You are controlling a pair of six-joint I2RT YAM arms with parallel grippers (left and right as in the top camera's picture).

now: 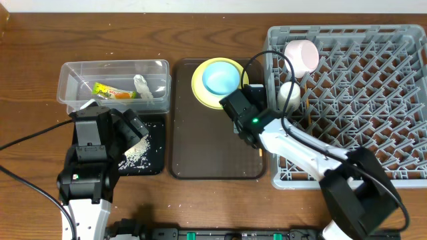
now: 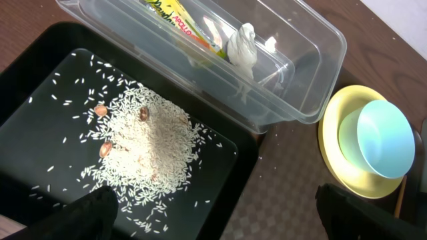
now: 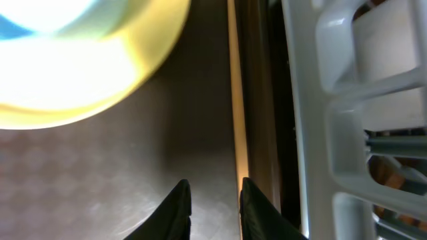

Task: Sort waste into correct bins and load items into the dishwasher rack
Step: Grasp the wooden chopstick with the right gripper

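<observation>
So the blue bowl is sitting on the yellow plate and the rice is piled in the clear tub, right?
Not quite. The rice is piled in the black tray, not the clear tub, which holds the wrapper and tissue; the left wrist view shows it. The blue bowl does sit on the yellow plate.

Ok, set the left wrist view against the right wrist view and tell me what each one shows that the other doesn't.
Left wrist only: the black tray with its heap of rice, and the clear tub holding the wrapper and the tissue. Right wrist only: the grey rack and the part-open right end effector. Both: the yellow plate with the blue bowl on it, blurred in the right wrist view, and the brown tray. The chopstick is plain in the right wrist view; a thin sliver at the left wrist view's edge may be it too.
</observation>
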